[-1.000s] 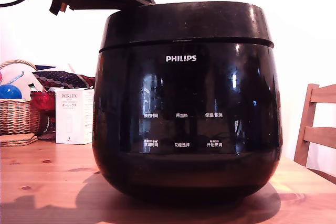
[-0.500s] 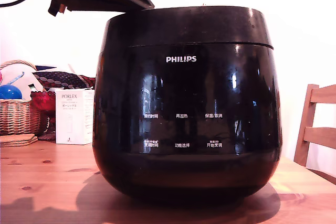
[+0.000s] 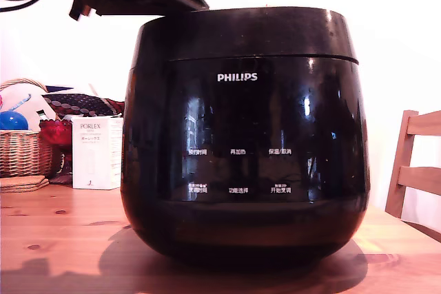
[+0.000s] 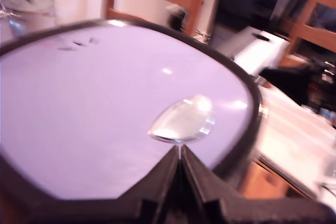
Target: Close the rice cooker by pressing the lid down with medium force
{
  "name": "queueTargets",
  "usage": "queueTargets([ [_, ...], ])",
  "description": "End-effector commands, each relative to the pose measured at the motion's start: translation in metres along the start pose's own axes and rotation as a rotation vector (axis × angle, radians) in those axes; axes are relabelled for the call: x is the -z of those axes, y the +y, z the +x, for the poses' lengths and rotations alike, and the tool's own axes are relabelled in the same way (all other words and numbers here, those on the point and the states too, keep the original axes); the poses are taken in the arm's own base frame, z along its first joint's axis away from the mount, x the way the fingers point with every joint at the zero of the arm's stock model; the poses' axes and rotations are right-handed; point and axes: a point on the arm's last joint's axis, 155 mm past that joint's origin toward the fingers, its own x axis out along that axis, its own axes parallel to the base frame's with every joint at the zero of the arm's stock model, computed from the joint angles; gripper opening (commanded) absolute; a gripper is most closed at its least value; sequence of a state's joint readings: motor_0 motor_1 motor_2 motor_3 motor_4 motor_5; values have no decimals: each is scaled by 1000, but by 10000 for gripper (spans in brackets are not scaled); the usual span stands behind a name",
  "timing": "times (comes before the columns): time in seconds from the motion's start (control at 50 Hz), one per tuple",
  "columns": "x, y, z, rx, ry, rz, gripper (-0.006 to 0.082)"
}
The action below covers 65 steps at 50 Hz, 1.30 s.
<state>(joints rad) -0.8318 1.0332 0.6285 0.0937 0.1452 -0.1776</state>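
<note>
Your rice cooker (image 3: 244,129) fills the middle of the exterior view, standing on the wooden bench (image 3: 62,239). Its lid (image 3: 248,32) sits down flat on the body, only a thin seam showing around the rim. In the wrist view you see the lid's glossy top with an oval silver inset (image 4: 182,120). The tool (image 4: 179,153) has its two dark fingers pressed together, holding nothing, tips right at the lid surface. On the exterior view's left stand a white box (image 3: 96,153) and a wicker basket (image 3: 24,149)
</note>
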Motion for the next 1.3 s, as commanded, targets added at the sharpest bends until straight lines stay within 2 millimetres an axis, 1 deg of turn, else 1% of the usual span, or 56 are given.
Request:
queueTargets([
  [0.0, 20, 9, 3, -31, 26, -10, -21],
  [0.12, -17, 9, -3, -45, -118, 7, -21],
  [0.18, -31, 9, -7, -53, -174, 14, -21],
  [0.3, -51, 15, -13, -83, -253, 49, -21],
  [0.38, -62, 23, -18, -109, -294, 62, -21],
  [0.62, -71, 66, -29, -241, -318, 99, -21],
  [0.74, -75, 94, -40, -323, -327, 113, -21],
  [0.82, -77, 117, -49, -388, -331, 106, -21],
  [0.98, -80, 158, -71, -498, -340, 102, -21],
  [1.12, -81, 194, -97, -615, -355, 86, -21],
  [1.28, -85, 224, -126, -726, -382, 74, -21],
])
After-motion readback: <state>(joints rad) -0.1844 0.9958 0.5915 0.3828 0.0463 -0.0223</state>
